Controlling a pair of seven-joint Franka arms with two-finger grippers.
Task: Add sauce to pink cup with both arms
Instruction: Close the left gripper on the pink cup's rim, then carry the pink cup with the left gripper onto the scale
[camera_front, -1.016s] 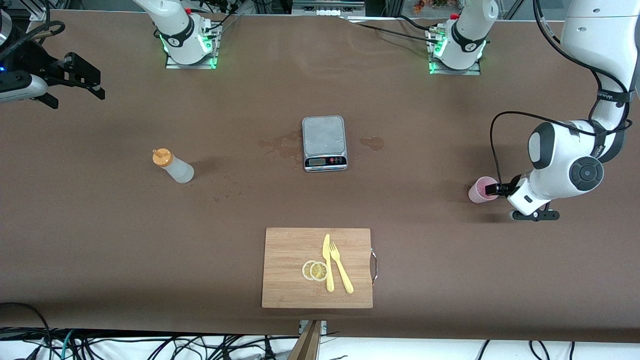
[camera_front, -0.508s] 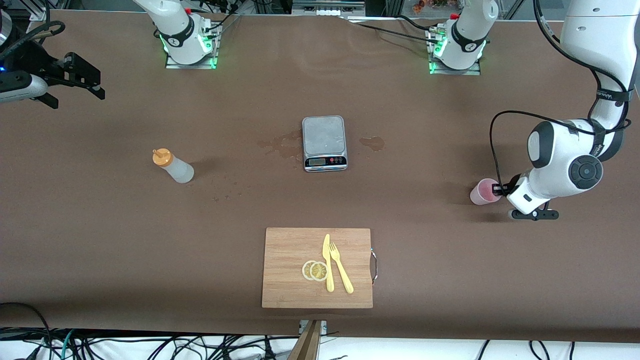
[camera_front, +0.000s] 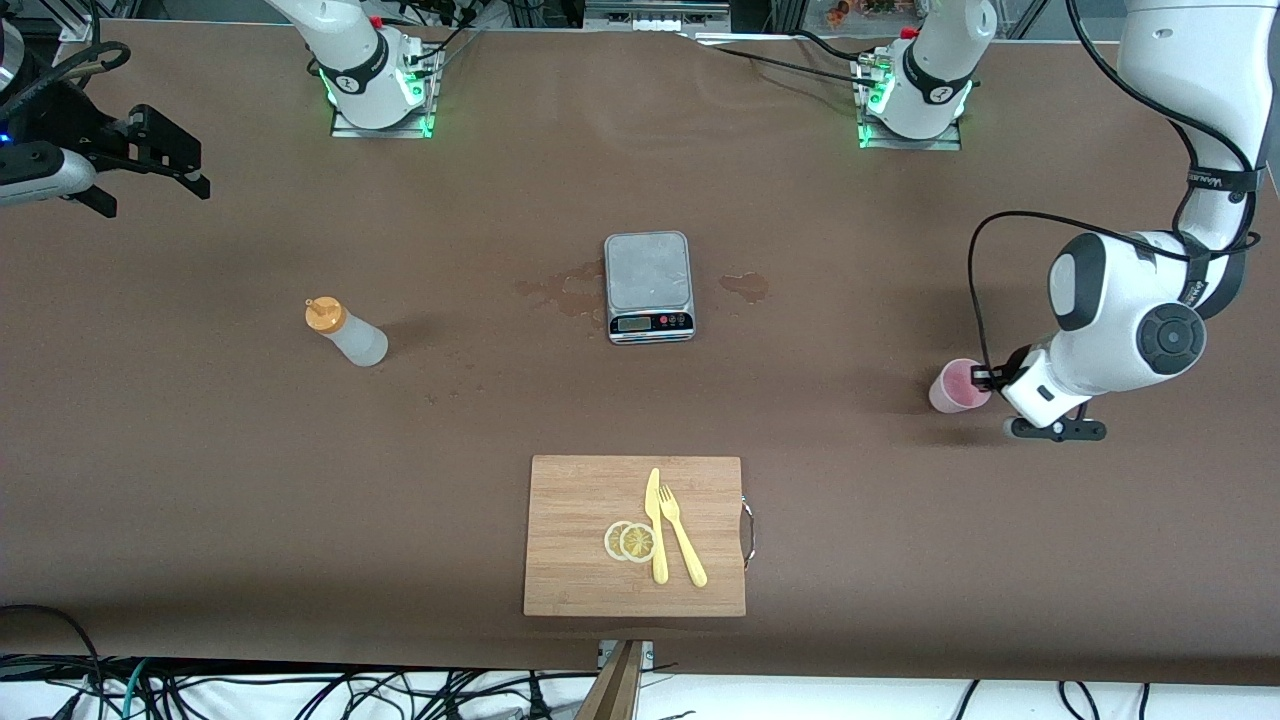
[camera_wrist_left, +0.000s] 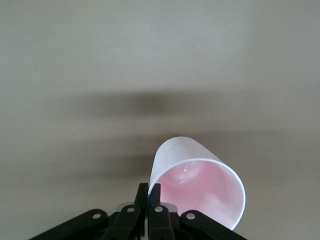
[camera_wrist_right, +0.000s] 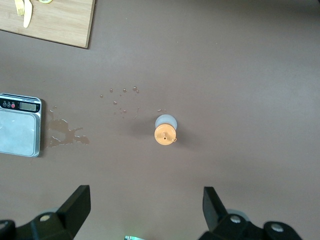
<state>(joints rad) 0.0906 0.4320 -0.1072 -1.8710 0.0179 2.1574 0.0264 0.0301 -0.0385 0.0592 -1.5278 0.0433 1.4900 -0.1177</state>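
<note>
While clamped at its rim, pink cup (camera_wrist_left: 200, 182) beside left jaws.

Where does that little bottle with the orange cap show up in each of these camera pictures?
Front view: the sauce bottle stands toward the right arm's end of the table, level with the scale.
Left wrist view: not in it.
Right wrist view: seen from above, mid-picture.
Shared landmark: the scale.

1. The left end effector (camera_wrist_left: 148, 192) pinches the rim of the pink cup (camera_wrist_left: 197, 187) with its black fingers (camera_wrist_left: 141, 197) closed on it.
2. The cup is upright over the plain surface (camera_wrist_left: 150, 60).
</note>
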